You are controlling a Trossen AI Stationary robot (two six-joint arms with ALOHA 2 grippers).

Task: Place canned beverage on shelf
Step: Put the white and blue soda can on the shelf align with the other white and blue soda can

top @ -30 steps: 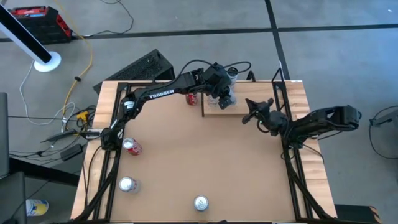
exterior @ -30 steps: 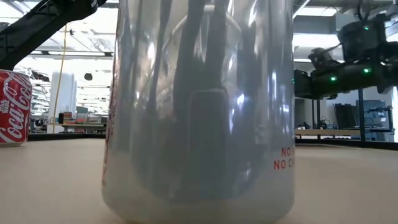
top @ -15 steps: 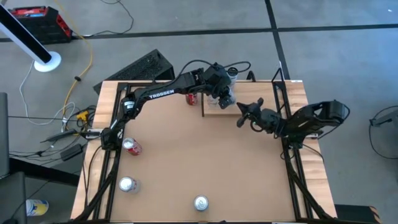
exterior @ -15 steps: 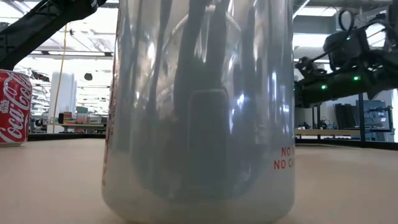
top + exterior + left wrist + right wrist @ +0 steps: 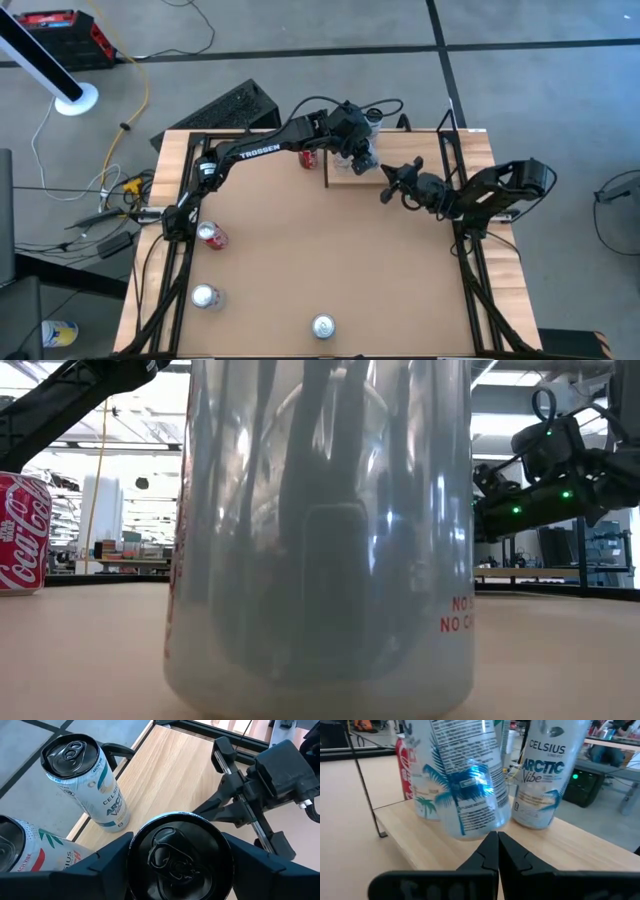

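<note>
1. The can (image 5: 181,857) with a dark top sits between the left gripper's (image 5: 181,870) fingers over the pale wood-grain shelf (image 5: 170,775). The right wrist view shows it tilted, its base edge on the plank.
2. The fingers flank the can closely, but whether they are gripping it or have let go I cannot tell. My guess is that the can is being set down.
3. Two more cans already stand on the shelf: a white "Arctic Vibe" can (image 5: 85,782) upright near the edge, and another white can (image 5: 20,855) beside it. They are smooth aluminium cylinders with pull-tab lids.
4. A thin black rail (image 5: 367,790) edges the plank, likely to stop cans sliding off.
5. The right gripper (image 5: 388,183) hovers just beside the shelf, fingers pressed together and empty.
6. A red cola can (image 5: 308,157) stands on the table just outside the rail.
</note>
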